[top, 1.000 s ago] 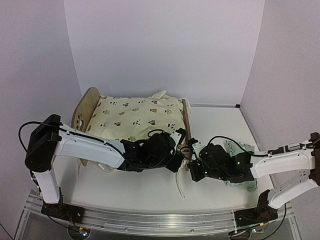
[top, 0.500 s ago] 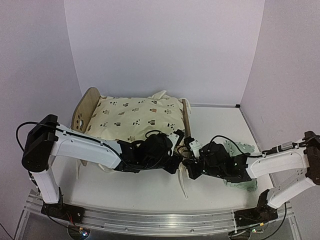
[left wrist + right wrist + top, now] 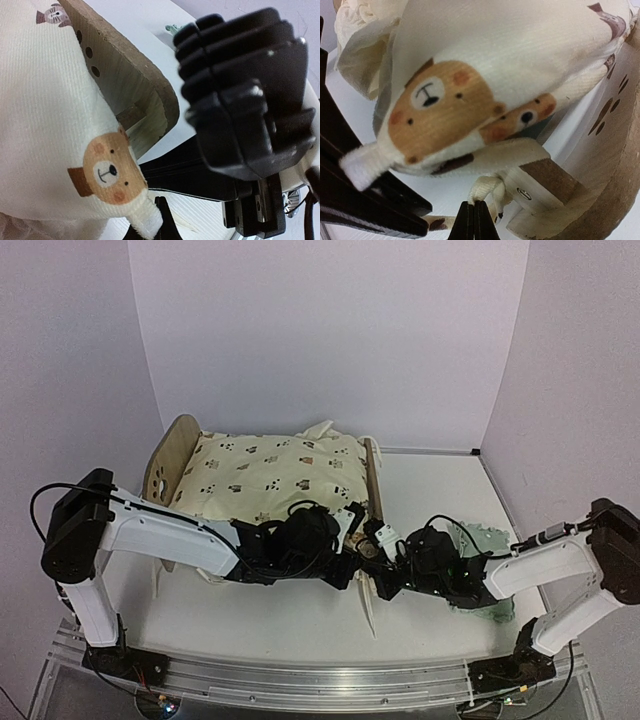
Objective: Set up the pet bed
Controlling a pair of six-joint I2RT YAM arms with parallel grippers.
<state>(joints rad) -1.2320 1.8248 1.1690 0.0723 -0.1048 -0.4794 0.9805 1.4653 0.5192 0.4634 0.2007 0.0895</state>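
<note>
The pet bed [image 3: 372,472] stands at the back left, its arched headboard [image 3: 168,452] on the left. The cream bear-print cushion [image 3: 270,472] lies on it. My left gripper [image 3: 345,558] is at the bed's near foot corner, shut on the cushion's corner [image 3: 142,212]; the left wrist view shows this gripper [image 3: 150,231] under the wooden end board [image 3: 132,80]. My right gripper [image 3: 376,570] is beside it, and in the right wrist view it [image 3: 474,209] is shut on a cream tie [image 3: 492,187] looped by the bed leg [image 3: 545,192]. The cushion [image 3: 485,65] bulges above.
A small mint green cloth [image 3: 490,540] lies on the table behind my right arm. A loose tie strand [image 3: 367,608] hangs onto the table in front of the bed. The right gripper's black body [image 3: 240,95] fills the left wrist view. Walls close the back and sides.
My right gripper has moved left, up to the bed's foot corner beside the left gripper. The loose tie strand has shifted with it. The left gripper has barely moved.
</note>
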